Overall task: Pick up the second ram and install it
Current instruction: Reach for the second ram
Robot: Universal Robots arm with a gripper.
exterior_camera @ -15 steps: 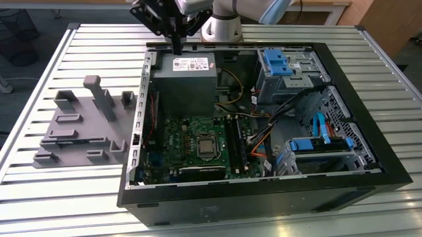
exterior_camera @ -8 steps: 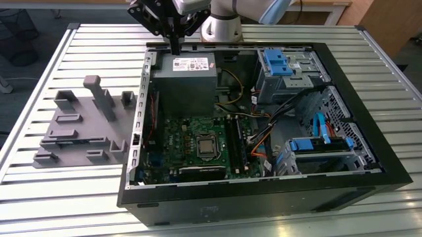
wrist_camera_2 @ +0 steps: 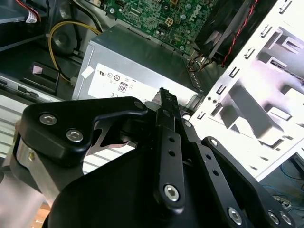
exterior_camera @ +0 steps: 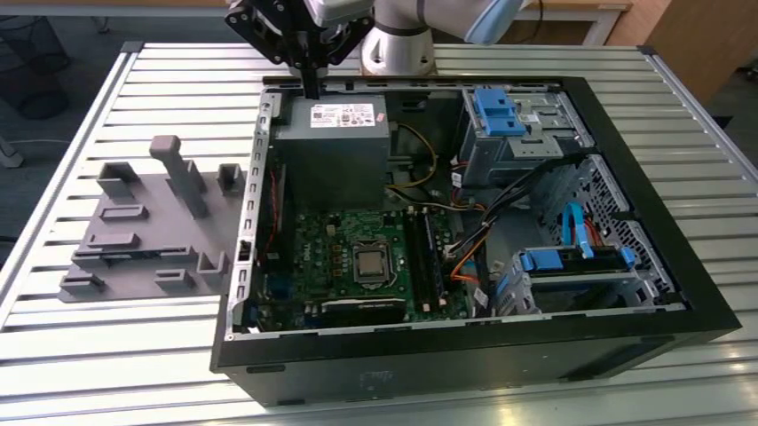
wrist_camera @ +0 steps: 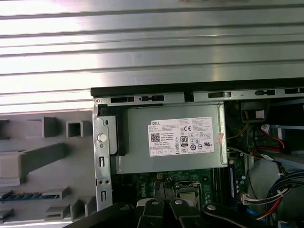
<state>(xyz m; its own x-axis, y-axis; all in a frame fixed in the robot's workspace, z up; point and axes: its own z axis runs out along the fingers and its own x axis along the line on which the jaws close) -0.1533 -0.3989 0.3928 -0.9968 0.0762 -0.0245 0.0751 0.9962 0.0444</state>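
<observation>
Open computer case (exterior_camera: 474, 355) lies on the slatted worktop (exterior_camera: 154, 355) — grey power supply (exterior_camera: 335, 146), green motherboard (exterior_camera: 343, 257) inside — grey holder tray (exterior_camera: 142, 240) sits just beside it.

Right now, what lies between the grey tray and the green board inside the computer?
The computer case's metal side wall stands between the grey tray and green board, seen in the exterior view.

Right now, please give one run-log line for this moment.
gripper: shut, nothing held | place: above power supply | grey holder tray: away from gripper

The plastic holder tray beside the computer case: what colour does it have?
Plain grey all over; the exterior view shows the holder tray best.
</observation>
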